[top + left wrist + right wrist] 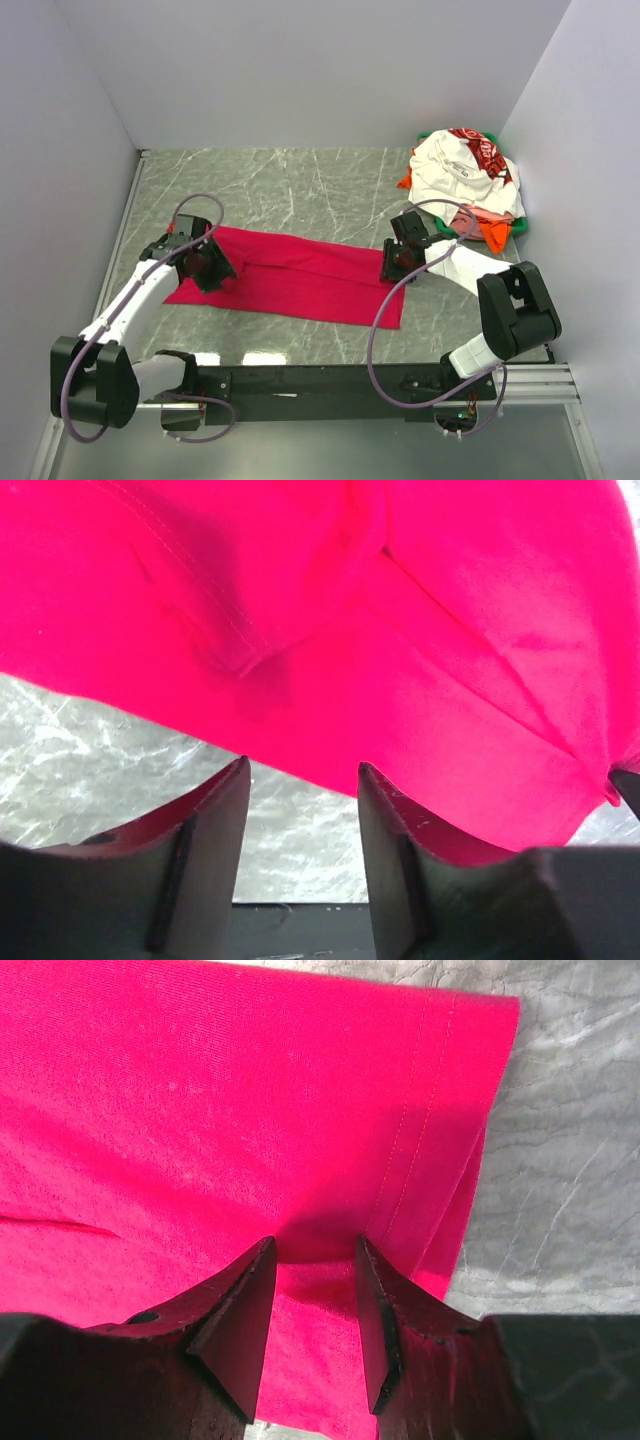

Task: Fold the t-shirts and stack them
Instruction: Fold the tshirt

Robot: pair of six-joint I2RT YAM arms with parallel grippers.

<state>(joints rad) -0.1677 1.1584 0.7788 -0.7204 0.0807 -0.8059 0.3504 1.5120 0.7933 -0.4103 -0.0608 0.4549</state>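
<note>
The crimson red t-shirt (300,280) lies on the marble table, folded into a long strip running left to right. My left gripper (210,270) is low over its left end. In the left wrist view its jaws (302,772) are open and empty, tips at the shirt's (400,630) near edge with bare table between them. My right gripper (396,266) is low over the shirt's right end. In the right wrist view its jaws (315,1247) are open, with the hemmed end of the shirt (200,1110) lying between and under them.
A pile of other t-shirts (460,175) sits at the back right corner: a white one with red-and-black print on top, orange (495,235) and green (520,228) showing beneath. Grey walls close in the left, back and right. Bare marble (300,190) stretches behind the red shirt.
</note>
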